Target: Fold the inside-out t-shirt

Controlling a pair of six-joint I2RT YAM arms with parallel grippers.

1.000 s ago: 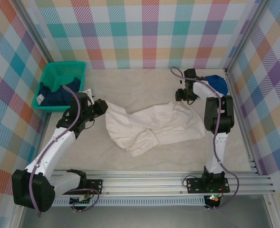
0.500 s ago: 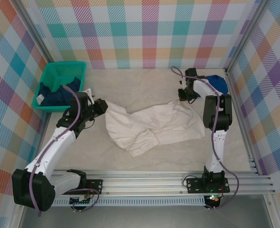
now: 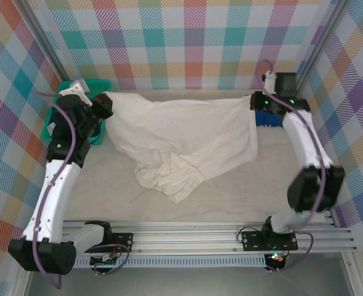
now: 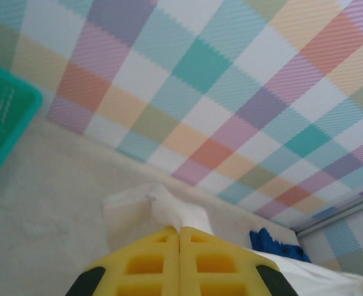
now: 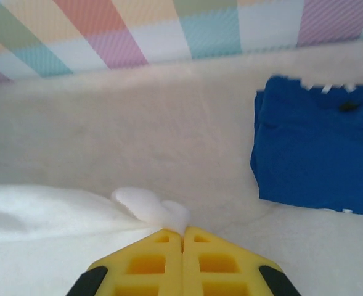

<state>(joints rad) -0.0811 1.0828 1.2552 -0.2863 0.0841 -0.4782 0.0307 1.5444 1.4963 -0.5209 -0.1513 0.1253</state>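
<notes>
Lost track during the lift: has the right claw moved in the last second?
Yes. The right claw, shut on the t-shirt, went farther back toward the plaid wall, alongside the blue shirt.

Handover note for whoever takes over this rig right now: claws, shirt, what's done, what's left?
Left claw: shut on one t-shirt corner, by the green basket.
Right claw: shut on the other far corner, beside the blue shirt.
T-shirt: stretched between them along the far side, near part bunched on the table.
Done: both corners gripped, edge spread.
To do: lay flat, every fold.
</notes>
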